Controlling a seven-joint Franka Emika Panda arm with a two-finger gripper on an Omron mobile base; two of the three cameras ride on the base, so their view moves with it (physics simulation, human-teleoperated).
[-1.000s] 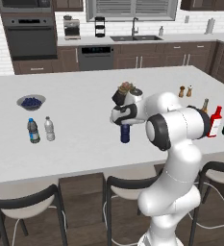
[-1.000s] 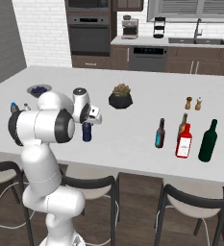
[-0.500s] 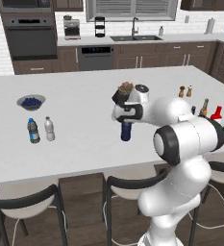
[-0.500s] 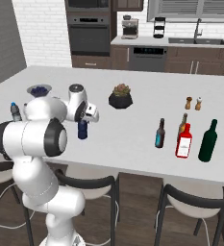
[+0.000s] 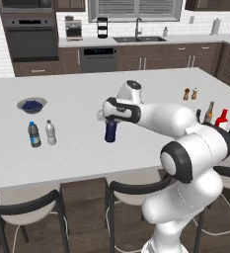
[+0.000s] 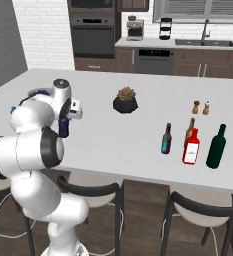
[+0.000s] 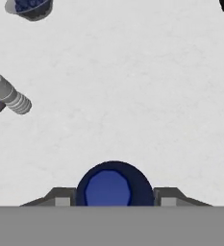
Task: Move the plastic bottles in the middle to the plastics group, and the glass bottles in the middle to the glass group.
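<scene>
— Where's the navy-blue bottle (image 5: 110, 131)?
— Clamped between the fingers (image 7: 168, 195), upright, apparently just off the tabletop (image 5: 77, 148), though that's hard to judge. The two clear water bottles (image 5: 41, 134) stand well to its left.
— And the glass ones?
— The red bottle (image 6: 191, 148) and teal-labelled bottle (image 6: 166, 139) stand near the dark green bottle (image 6: 216, 148).

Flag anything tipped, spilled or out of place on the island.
Nothing stands out. The claw grips the navy bottle upright beside the water bottles; the red bottle and teal-labelled bottle stand upright near the green one.
</scene>
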